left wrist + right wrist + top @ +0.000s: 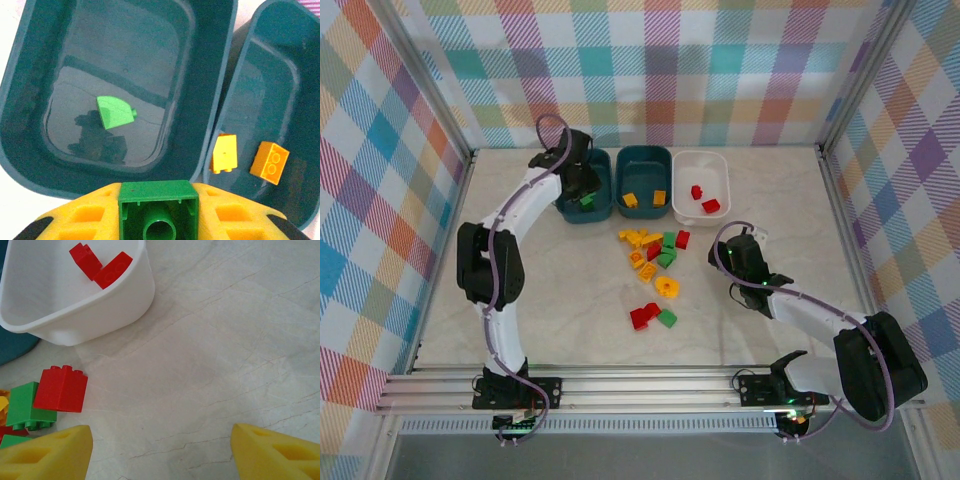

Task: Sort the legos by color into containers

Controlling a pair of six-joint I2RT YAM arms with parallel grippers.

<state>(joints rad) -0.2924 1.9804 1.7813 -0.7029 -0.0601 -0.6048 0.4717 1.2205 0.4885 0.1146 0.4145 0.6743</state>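
**Left claw grips a green brick over the left tub; right claw gapes above bare worktop**

The worktop carries three tubs in a row at its far side. The left tub, dark teal, lies directly beneath the left claw. The middle tub, also teal, stands just to that claw's right. The white tub sits ahead and to the left of the right claw, close by.

The left claw is clamped on a green brick, which sits between the yellow fingers with its hollow underside facing the wrist camera. The right claw is spread wide with nothing between its pads, and only bare worktop lies under the gap.

A loose pile of red, green and yellow-orange legos lies to the right claw's left, between the two arms. A red brick sits at the pile's edge nearest the right claw, touching a green block on its far side from the claw.

Below the left claw, a pale green wedge rests on the left tub's floor. To its right, two yellow-orange bricks lie near each other in the middle tub. Two red pieces lie close together in the white tub.

Nearer the arm bases than the pile, a round yellow piece sits alone. Nearer still, two red legos and a green lego lie just beside each other.
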